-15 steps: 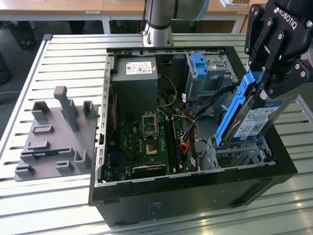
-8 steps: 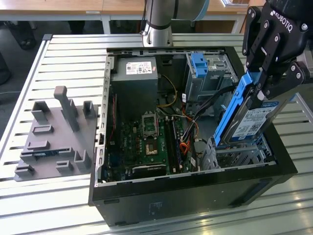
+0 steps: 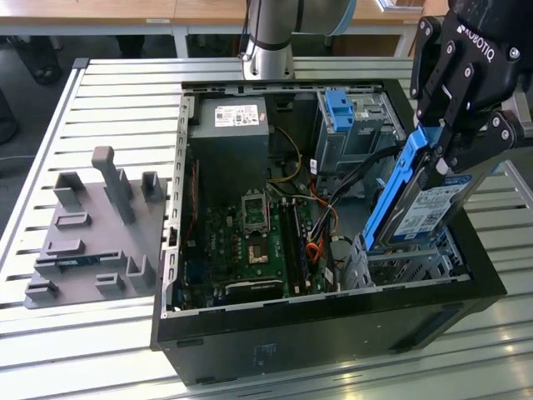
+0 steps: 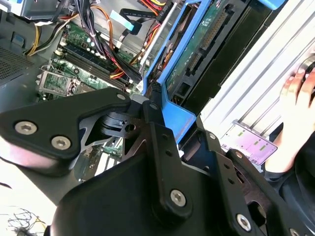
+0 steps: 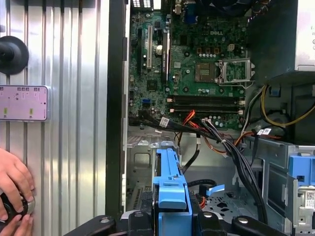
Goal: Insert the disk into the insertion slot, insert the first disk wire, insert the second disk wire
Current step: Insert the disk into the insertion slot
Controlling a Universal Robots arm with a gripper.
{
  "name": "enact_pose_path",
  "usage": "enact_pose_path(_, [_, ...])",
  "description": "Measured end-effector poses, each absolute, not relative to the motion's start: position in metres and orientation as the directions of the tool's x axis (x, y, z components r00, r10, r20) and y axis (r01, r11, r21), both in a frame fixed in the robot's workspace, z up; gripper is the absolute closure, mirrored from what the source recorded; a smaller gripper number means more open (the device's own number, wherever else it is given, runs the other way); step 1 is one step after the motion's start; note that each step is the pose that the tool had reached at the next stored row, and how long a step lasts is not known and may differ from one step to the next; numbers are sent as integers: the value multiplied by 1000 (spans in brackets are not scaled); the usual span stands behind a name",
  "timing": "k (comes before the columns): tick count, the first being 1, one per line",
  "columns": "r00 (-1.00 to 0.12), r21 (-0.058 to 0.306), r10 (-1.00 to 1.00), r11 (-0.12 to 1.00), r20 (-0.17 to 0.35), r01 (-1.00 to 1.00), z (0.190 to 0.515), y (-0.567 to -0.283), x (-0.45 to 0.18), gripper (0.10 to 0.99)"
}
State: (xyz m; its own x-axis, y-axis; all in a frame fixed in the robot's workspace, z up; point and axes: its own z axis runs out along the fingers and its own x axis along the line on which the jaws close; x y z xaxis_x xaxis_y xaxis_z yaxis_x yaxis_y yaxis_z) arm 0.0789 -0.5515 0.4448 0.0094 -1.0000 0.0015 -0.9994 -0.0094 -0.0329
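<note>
Disk (image 3: 425, 204), silver in its blue carrier, is pinched in the claw (image 3: 445, 154), whose fingers are closed on the carrier's edges. It hangs steeply tilted, its lower end just above the insertion slot (image 3: 408, 265). The slot sits in the near corner of the open computer case (image 3: 333, 310), at the exterior view's right, on the slatted counter (image 3: 108, 92).

The largest risk, as I judge it, is the claw's bulky body striking the case wall or the taller drive cage (image 3: 354, 125) beyond it, because room there is tight. Next, the tilt itself could make the disk's lower corner catch on the slot's sheet-metal rim and jam. The loose cables (image 3: 354, 179) lie just beside the slot and could be trapped under the carrier. Smallest, the smooth plastic could slip in the grip if the disk binds.

The exterior view gives the tilt and the gap above the slot. The first wrist view looks along the carrier (image 5: 170, 191) to the cage floor, and also catches a person's hand (image 5: 12, 179) on the counter outside the case. The second wrist view shows the disk's green circuit board (image 4: 197, 46).
</note>
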Motion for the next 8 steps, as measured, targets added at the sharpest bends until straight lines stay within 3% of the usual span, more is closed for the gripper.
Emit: enact_pose_path(8, [9,-33,-1000,-9,1,-999,440,-551,79,722])
